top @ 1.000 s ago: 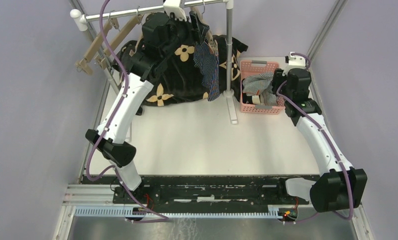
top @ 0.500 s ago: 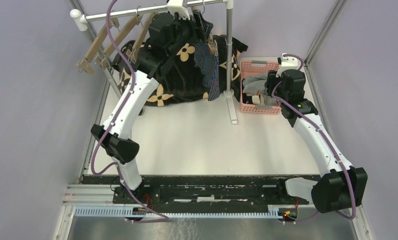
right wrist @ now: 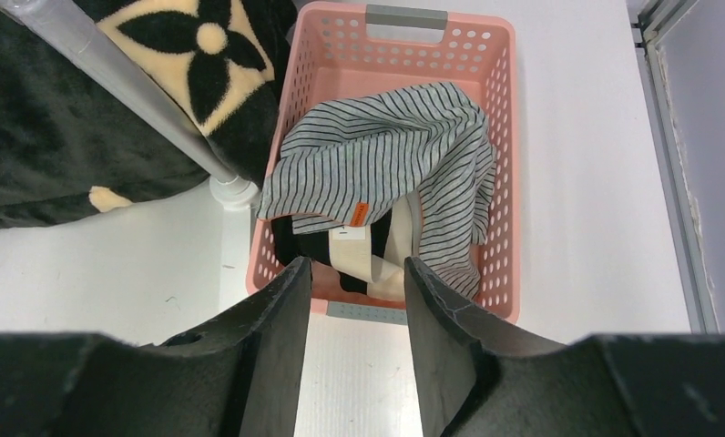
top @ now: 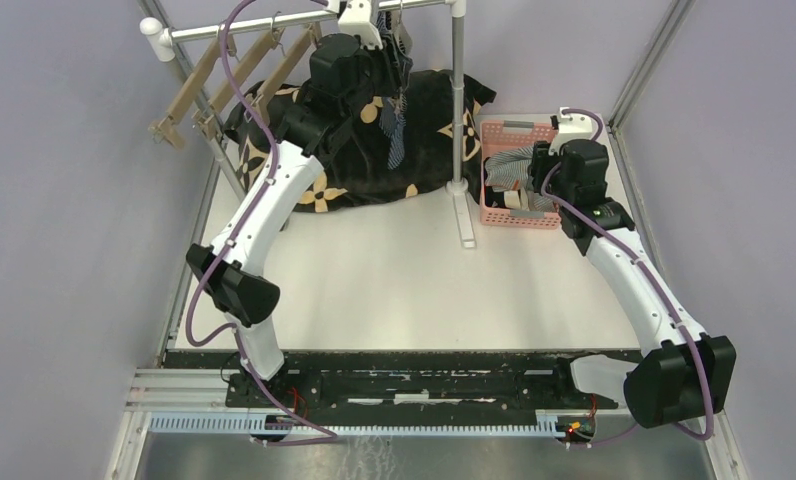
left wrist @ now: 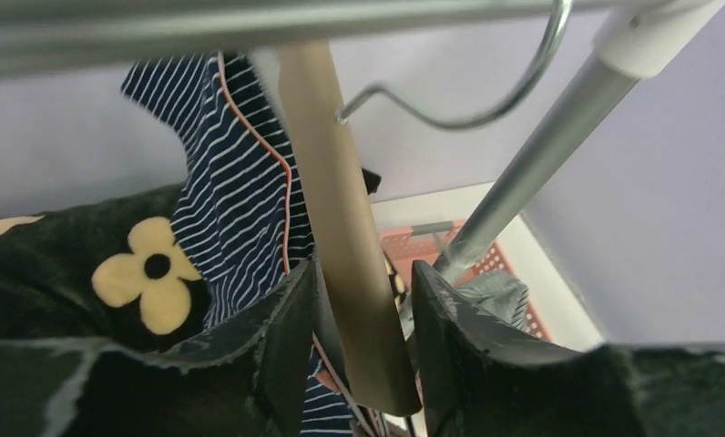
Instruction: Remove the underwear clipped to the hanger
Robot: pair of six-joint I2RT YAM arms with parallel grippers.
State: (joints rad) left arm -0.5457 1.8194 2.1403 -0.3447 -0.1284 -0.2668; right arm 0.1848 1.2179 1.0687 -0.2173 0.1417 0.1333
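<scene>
Right end effector [right wrist: 356, 266] is hovering, fingers apart and empty, over pink perforated plastic basket [right wrist: 341, 45] holding grey-white striped brief [right wrist: 377, 164].

Farther: left end effector [left wrist: 363, 269] is straddling tan wooden hanger [left wrist: 318, 137], fingers apart. Navy thin-striped brief [left wrist: 240, 209] is hanging behind it.

Judgement: better to be gripping the cloth and pulling down gently.

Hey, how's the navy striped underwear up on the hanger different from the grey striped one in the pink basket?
The navy underwear hangs by the wooden hanger, up at the rail; the grey underwear lies crumpled in the pink basket. The navy one has thin light stripes on dark cloth; the grey one, dark stripes on pale cloth. Both are soft, striped cloth.
</scene>
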